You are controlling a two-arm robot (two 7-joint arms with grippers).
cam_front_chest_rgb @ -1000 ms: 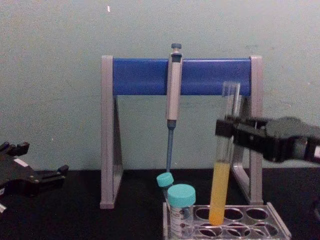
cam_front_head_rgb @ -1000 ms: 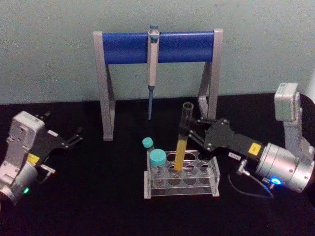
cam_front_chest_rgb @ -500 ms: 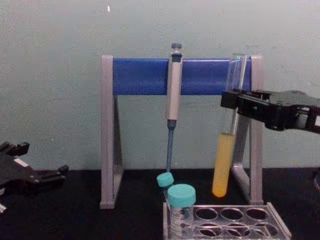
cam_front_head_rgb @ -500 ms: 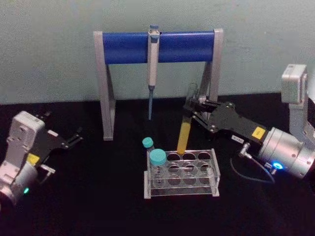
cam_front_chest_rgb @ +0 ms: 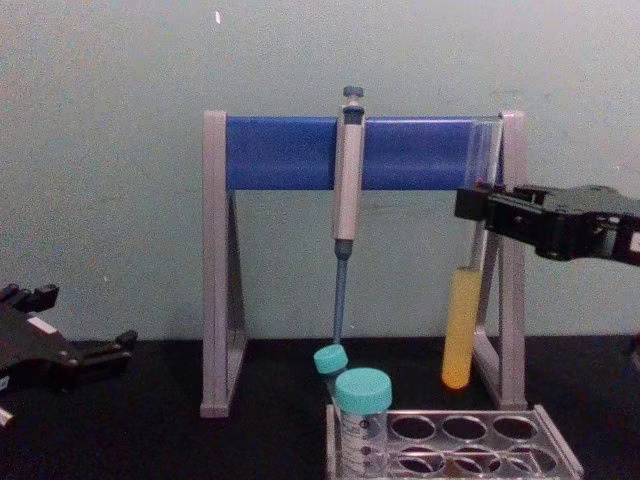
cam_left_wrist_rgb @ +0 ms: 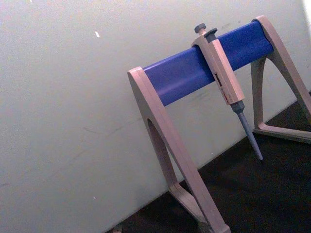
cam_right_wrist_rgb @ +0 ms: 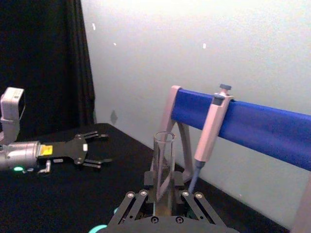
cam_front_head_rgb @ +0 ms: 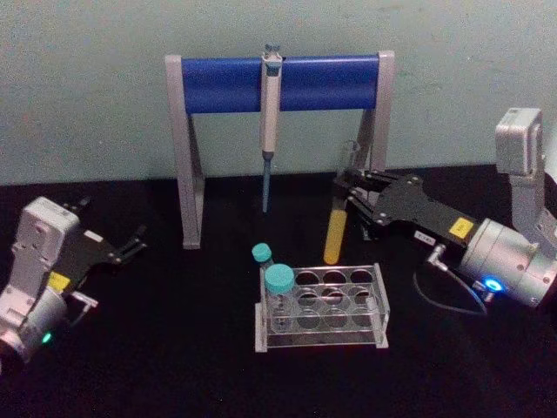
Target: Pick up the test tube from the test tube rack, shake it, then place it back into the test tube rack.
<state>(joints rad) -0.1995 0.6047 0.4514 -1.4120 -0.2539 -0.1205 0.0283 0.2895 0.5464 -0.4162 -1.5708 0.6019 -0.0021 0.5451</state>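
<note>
The test tube is a long clear glass tube with yellow-orange liquid in its lower part, and it hangs in the air behind and above the test tube rack. My right gripper is shut on its upper half. From the chest the test tube hangs clear of the test tube rack, held by the right gripper. Its open mouth rises above the right gripper in the right wrist view. My left gripper rests open, low at the left, holding nothing.
Two teal-capped vials stand in the rack's left end. Behind it a grey-and-blue pipette stand carries a hanging pipette, close to the raised tube. The black table runs to a pale wall.
The right gripper lifted the test tube out of the rack hole and carried it up, back and to the right. The left arm has not moved.
</note>
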